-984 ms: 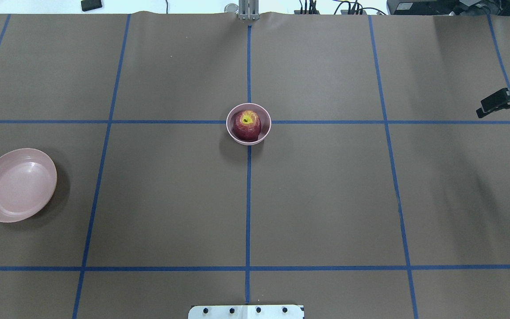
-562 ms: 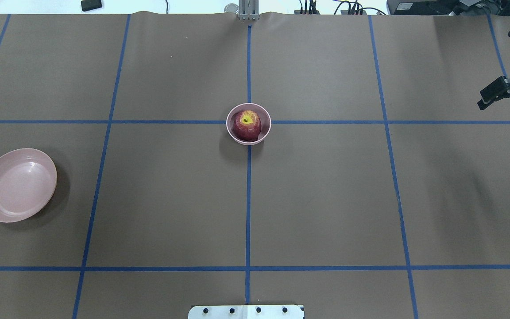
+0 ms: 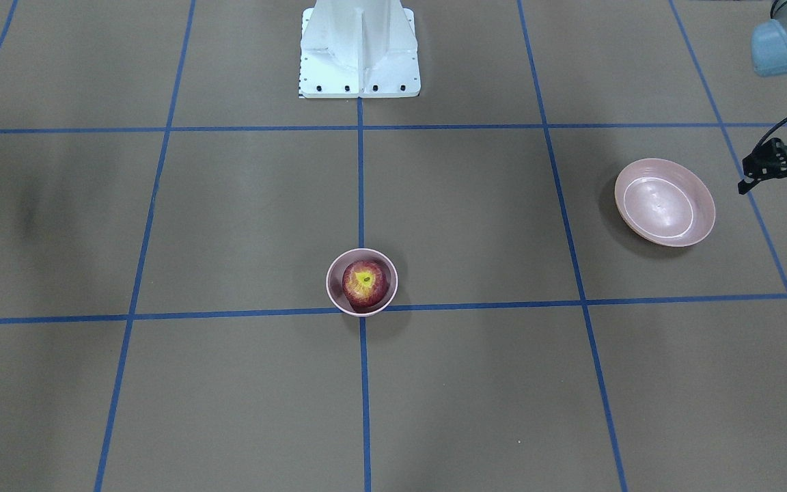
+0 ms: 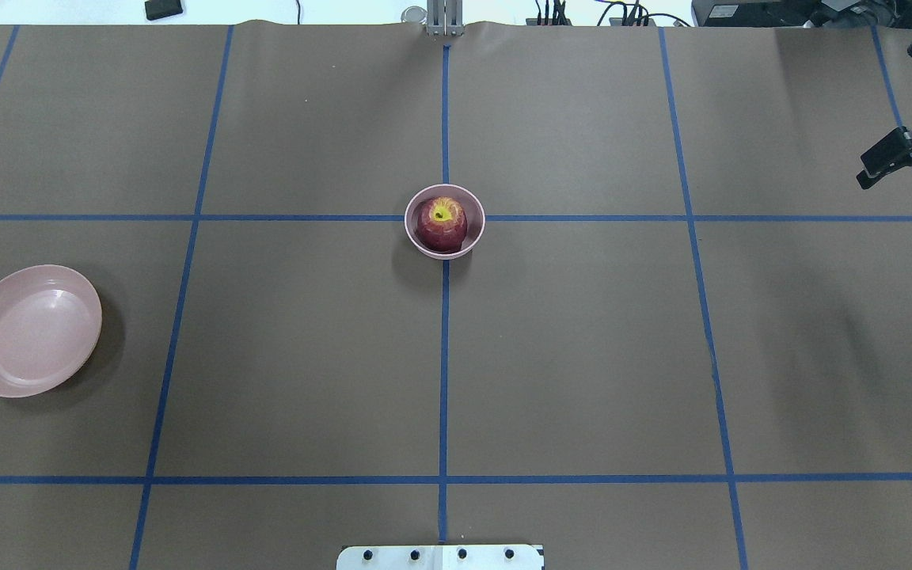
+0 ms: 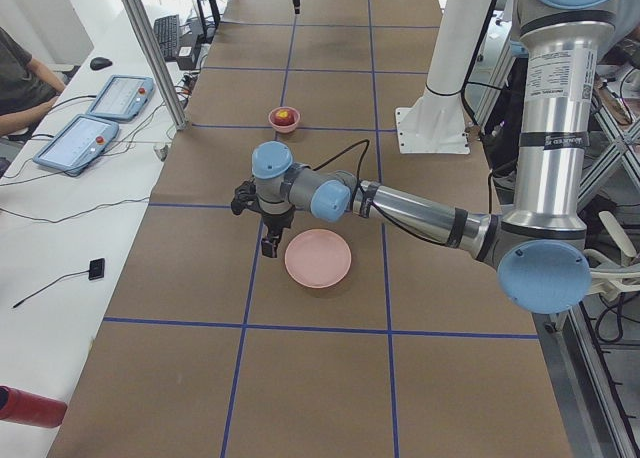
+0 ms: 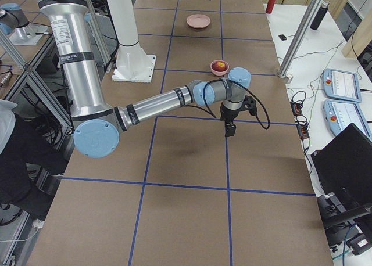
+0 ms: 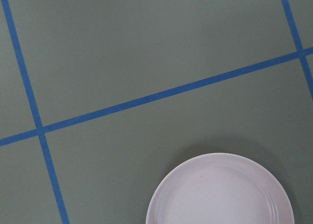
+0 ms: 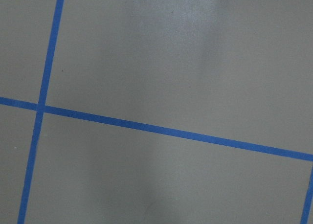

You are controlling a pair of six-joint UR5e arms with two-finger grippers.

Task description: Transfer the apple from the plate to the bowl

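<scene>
Apple sits in bowl, unseen by wrist views; both jaws open

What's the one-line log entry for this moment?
apple: in bowl, table centre | plate: empty, robot's left | left gripper: beside plate, holding nothing | right gripper: far right edge, holding nothing | jaws: both open

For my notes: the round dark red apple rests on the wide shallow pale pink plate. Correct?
No. The round dark red apple rests in the small deep pale pink bowl, not on the wide shallow pale pink plate; the overhead exterior view shows it.
</scene>
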